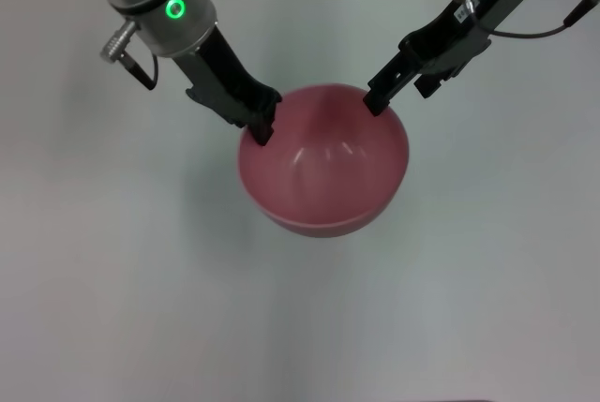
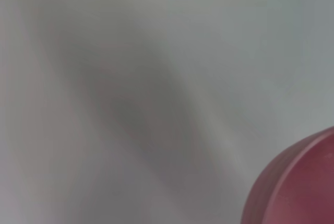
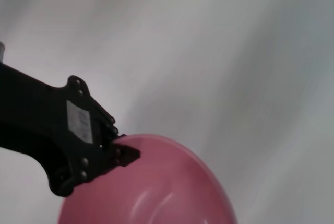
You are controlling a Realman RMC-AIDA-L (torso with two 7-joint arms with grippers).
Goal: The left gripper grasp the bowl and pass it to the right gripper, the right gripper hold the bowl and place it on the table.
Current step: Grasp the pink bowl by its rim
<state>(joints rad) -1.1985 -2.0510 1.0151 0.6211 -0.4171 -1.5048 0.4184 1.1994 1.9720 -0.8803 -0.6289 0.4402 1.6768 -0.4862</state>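
Note:
The pink bowl [image 1: 323,172] hangs above the white table [image 1: 112,280], tilted a little toward me. My left gripper [image 1: 262,126], on the arm with the green ring, is shut on the bowl's left rim. My right gripper [image 1: 400,95] stands open at the far right rim, with one finger [image 1: 376,100] over the inside edge and the other outside it. In the left wrist view only part of the bowl shows in a corner. The right wrist view shows the bowl [image 3: 156,187] with the left gripper [image 3: 124,152] clamped on its rim.
The white table [image 3: 235,51] spreads out on all sides below the bowl. A soft shadow lies on it under and to the left of the bowl. The edge of another reddish thing shows at the near edge of the head view.

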